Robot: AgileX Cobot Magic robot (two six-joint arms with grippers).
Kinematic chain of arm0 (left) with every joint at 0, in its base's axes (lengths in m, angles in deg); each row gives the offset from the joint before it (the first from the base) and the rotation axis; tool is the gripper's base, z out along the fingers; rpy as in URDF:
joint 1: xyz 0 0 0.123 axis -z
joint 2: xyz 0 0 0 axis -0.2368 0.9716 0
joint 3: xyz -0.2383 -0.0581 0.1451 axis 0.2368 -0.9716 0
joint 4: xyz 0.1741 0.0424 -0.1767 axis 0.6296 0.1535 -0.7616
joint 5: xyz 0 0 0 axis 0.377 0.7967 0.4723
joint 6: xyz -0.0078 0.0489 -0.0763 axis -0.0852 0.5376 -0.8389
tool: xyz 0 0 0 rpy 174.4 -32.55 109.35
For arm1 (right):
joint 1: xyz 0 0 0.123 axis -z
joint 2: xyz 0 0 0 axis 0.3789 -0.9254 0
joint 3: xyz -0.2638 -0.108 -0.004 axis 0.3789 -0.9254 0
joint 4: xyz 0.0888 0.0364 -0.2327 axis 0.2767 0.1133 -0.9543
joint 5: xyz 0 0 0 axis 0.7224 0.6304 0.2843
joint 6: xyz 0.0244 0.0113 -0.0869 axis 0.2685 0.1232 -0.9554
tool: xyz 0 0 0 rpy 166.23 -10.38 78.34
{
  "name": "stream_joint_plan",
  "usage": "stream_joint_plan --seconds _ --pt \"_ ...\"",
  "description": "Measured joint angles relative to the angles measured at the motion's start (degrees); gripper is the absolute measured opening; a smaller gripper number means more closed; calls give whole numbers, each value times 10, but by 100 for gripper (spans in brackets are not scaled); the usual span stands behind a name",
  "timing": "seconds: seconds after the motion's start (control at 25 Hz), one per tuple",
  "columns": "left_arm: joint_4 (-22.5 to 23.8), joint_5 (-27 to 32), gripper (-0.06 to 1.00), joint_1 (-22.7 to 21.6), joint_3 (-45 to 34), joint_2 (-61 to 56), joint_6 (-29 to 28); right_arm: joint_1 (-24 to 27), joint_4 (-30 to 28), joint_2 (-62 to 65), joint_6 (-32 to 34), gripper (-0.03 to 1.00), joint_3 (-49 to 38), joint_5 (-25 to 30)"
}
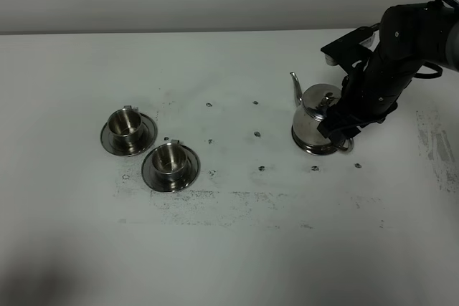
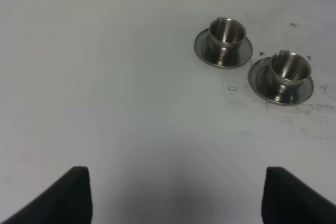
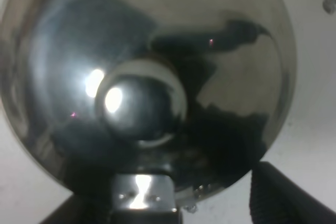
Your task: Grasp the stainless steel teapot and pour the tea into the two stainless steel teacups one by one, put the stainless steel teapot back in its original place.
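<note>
The stainless steel teapot (image 1: 313, 121) stands upright on the white table at the right, spout (image 1: 295, 88) pointing away. My right gripper (image 1: 337, 131) reaches down behind it at the loop handle. In the right wrist view the teapot (image 3: 220, 93) fills the frame with its lid knob (image 3: 142, 103) in the middle, and my right gripper (image 3: 173, 205) stands open, one finger on either side of the handle mount. The two stainless steel teacups (image 1: 128, 121) (image 1: 169, 160) sit on saucers at the left; both teacups (image 2: 227, 31) (image 2: 289, 66) look empty. My left gripper (image 2: 173, 195) hangs open, holding nothing. The tea is hidden.
The white table (image 1: 237, 249) carries scuff marks and small dark dots between the cups and the teapot. Its far edge meets a grey wall. The right arm's black body (image 1: 401, 48) leans in from the upper right.
</note>
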Motion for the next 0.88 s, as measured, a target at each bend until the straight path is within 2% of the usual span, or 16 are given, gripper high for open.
stream_joint_plan --seconds 0.88 --pt "0 0 64 0 0 0 -1 0 0 -10 0 52 0 0"
